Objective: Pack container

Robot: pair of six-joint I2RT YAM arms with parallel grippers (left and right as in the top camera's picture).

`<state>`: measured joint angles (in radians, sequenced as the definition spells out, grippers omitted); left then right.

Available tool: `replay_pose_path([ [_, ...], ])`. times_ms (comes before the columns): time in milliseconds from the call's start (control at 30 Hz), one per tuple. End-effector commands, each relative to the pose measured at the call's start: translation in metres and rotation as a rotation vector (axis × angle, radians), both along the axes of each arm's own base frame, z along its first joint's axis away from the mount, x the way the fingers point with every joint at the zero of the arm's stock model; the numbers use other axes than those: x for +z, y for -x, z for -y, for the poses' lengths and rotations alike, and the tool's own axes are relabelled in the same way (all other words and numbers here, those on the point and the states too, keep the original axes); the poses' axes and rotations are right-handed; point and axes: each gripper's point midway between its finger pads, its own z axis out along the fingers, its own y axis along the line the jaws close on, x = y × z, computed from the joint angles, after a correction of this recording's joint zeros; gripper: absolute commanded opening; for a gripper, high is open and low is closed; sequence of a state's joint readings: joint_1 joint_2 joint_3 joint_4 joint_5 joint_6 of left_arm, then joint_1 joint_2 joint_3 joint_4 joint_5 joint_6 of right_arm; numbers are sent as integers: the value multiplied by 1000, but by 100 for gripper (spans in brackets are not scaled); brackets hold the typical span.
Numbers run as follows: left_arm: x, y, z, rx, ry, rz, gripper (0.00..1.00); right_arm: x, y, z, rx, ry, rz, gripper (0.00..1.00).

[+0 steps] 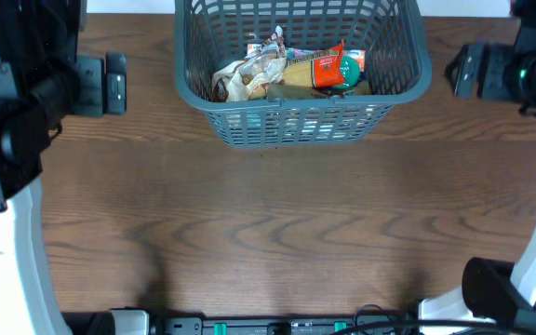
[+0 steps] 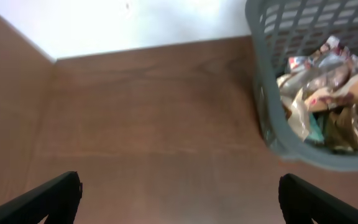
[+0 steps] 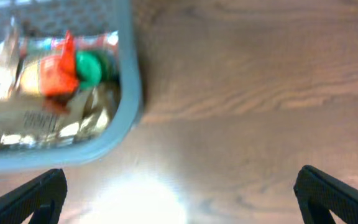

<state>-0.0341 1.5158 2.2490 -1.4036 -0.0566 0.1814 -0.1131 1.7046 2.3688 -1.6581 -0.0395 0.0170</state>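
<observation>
The grey-blue slotted basket (image 1: 301, 123) stands at the back middle of the wooden table. Several food packets (image 1: 287, 73) lie in it, one orange with a green spot. My left gripper (image 1: 112, 84) hangs left of the basket, open and empty. In the left wrist view its fingers (image 2: 179, 199) are spread wide over bare wood, with the basket (image 2: 267, 118) and the packets (image 2: 328, 93) at the right. My right gripper (image 1: 462, 73) hangs right of the basket, open and empty. In the right wrist view its fingers (image 3: 179, 196) are wide apart, with the basket rim (image 3: 128, 93) and the packets (image 3: 55, 74) at the upper left.
The table's back edge meets a white wall (image 2: 135, 25) behind the basket. The arm bases stand at the front left (image 1: 7, 261) and the front right (image 1: 529, 279). A bright glare patch (image 3: 142, 199) lies on the wood below the right gripper.
</observation>
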Motion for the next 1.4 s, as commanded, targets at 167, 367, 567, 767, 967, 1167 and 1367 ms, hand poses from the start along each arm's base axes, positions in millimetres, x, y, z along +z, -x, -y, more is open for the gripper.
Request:
replay_pose_path([
  [167, -38, 29, -4, 24, 5, -49, 98, -10, 28, -26, 4, 55, -62, 99],
  [367, -81, 52, -5, 10, -7, -15, 98, -42, 49, -54, 41, 68, -57, 99],
  [567, -129, 79, -2, -12, 4, 39, 98, -91, 79, -62, 23, 83, -1, 99],
  [767, -170, 97, 0, -23, 6, 79, 98, -142, 110, -63, 50, 92, 8, 99],
  [967, -202, 114, -1, -22, 5, 13, 98, -179, 133, -58, 34, 83, -21, 99],
  [1167, -208, 115, -1, -22, 4, -18, 98, -190, 140, -56, 35, 93, -55, 99],
  [1367, -208, 114, -1, -22, 4, -18, 98, -190, 140, -56, 35, 93, -54, 99],
])
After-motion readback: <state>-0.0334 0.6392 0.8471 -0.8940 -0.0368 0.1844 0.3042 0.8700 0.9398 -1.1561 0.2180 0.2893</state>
